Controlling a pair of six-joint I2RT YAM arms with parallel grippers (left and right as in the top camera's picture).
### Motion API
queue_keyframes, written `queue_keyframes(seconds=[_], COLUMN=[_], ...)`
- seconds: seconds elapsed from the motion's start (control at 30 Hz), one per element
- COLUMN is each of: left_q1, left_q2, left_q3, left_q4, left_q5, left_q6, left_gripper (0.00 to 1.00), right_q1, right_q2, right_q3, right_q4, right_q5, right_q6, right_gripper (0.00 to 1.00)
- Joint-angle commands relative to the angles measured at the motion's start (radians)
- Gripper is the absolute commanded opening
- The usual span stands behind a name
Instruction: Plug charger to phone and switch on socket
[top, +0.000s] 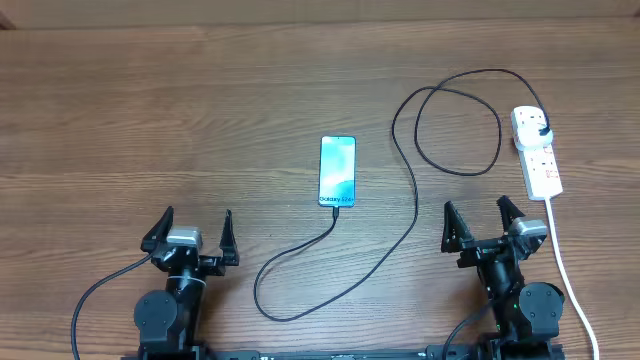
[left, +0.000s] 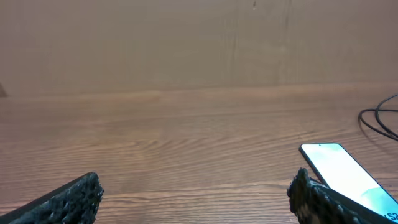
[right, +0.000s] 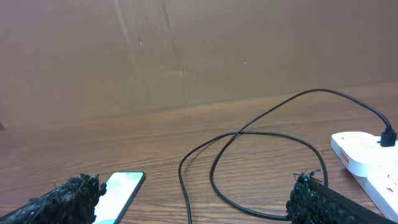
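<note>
Both arms sit low at the near edge of the desk (top: 150, 100), the left jaws and the right jaws each spread wide, empty, and pointing toward the far side. The phone (top: 338, 171) lies flat with its screen lit, beyond and between them. The charger (top: 415, 200) runs as a thin black cable from the phone's near end, curls toward the near edge, then climbs past the right jaws and loops to its plug in the far end of the socket (top: 540, 165), whose white cord (top: 565, 262) trails beside the right arm.
</note>
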Motion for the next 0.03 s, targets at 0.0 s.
queue_keyframes(seconds=[0.0], left_q1=[0.007], left_q2=[-0.009], left_q3=[-0.003], left_q4=[-0.002], left_q5=[0.01], left_q6=[0.001], left_gripper=[1.0], right_q1=[0.006], right_q2=[-0.011], right_q3=[-0.011], right_q4=[0.003], right_q5=[0.01], right_q6=[-0.004], right_gripper=[1.0])
